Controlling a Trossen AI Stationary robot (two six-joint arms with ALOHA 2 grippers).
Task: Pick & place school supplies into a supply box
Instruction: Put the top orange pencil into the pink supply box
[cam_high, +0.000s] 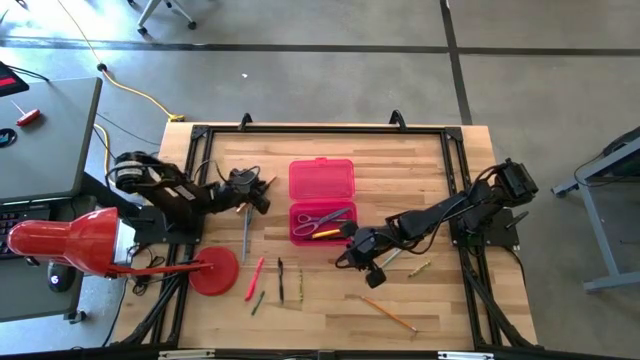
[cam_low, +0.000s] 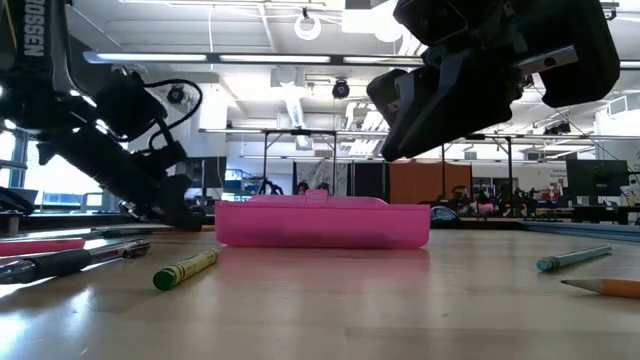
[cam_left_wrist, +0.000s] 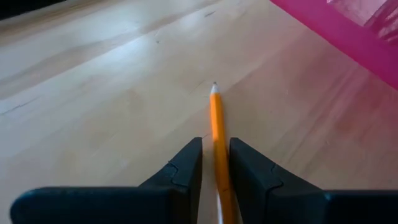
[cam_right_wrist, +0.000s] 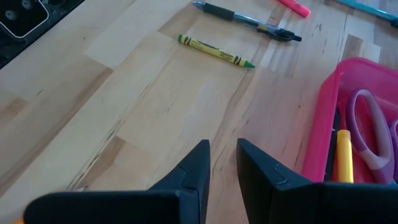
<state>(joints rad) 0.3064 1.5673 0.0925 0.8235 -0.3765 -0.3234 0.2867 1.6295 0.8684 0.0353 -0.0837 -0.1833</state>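
Supply box (cam_high: 321, 181): a bright pink translucent plastic rectangular case, lying open near the middle of the wooden tabletop (cam_high: 440, 300), its hinged lid folded flat on the far side. The near tray holds purple-handled scissors (cam_high: 322, 217) and a yellow marker (cam_high: 324, 233) — in the right wrist view both are cut off at the frame edge. In the low view only the case's side wall shows; its contents are hidden.

Left end effector (cam_high: 262, 186) sits just left of the case. Its fingers (cam_left_wrist: 186, 165) are part open around an orange pencil (cam_left_wrist: 217, 134), whose tip points toward the pink wall; the pencil's rear end is hidden between the fingers.

Right end effector (cam_high: 352, 236) hangs at the tray's near right corner, fingers (cam_right_wrist: 196, 165) nearly together with a narrow gap, gripping nothing.

Loose on the tabletop in front of the case: a red-pink marker (cam_high: 255, 279), a black pen (cam_high: 281, 279), a green crayon (cam_right_wrist: 216, 51), and a second orange pencil (cam_high: 388, 313) lower right. A grey pencil (cam_high: 245, 232) lies below the left end effector.
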